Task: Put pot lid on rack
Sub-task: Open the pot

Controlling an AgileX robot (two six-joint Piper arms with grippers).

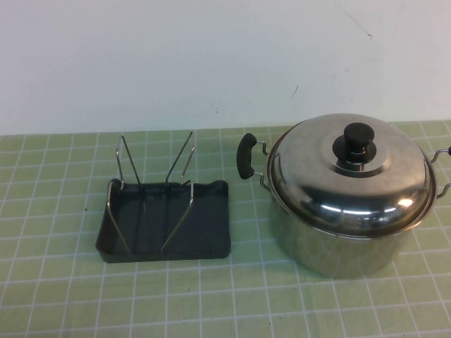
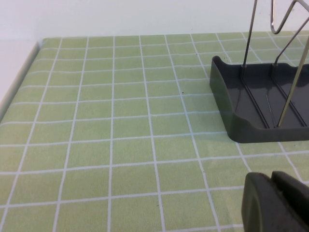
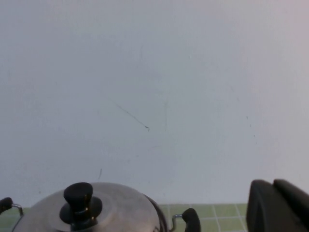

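The pot lid sits squarely on the steel pot at the right of the green-checked worktop, its black knob standing upright at the centre of the dome. The rack, a dark tray with V-shaped wire prongs, lies well apart to the left, nothing resting in it. No arm shows in the high view.

The step in hand appears to be the reach for the lid. It would be done best with the right arm: come down over the knob from above, close squarely on it, lift straight until the rim clears the pot, then tilt the lid on edge and lower it between the prongs. The polished dome offers little else to hold, and a skewed grip could let the heavy lid swing.

The right gripper hangs high and back from the pot, its camera facing the white wall, with the knob low in its view; only a dark corner of it shows, but its jaws are pressed together, with nothing between them. The left gripper hovers low over the worktop on the left, just short of the rack's near corner; its jaws seem pressed together, with nothing between them.
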